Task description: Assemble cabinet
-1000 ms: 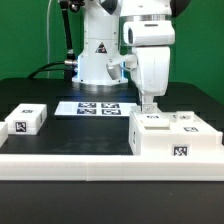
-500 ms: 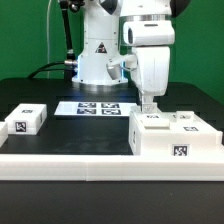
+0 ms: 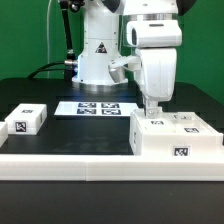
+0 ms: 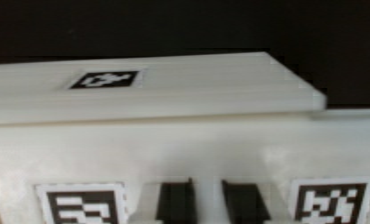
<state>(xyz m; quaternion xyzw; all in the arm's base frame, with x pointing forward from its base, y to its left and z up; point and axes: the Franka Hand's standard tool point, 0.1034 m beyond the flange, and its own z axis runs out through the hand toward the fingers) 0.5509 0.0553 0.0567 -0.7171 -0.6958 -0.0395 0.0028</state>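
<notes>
The cabinet (image 3: pixel 176 141) sits at the front of the counter (image 3: pixel 90 131), toward the exterior view's right. My hand (image 3: pixel 152 109) is down at its top (clenched or released, I cannot tell), shifted slightly rightward since a moment ago. The marker board (image 3: pixel 97 107) lies farther back.

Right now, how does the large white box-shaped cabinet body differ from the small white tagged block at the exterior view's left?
Size: the large white box-shaped cabinet body is far bigger than the small white tagged block.
Place: the cabinet body sits at the exterior view's right, under the gripper; the block sits at the left, away from it.
Shared: both are white, carry black-and-white square tags, and rest on the black table.
</notes>
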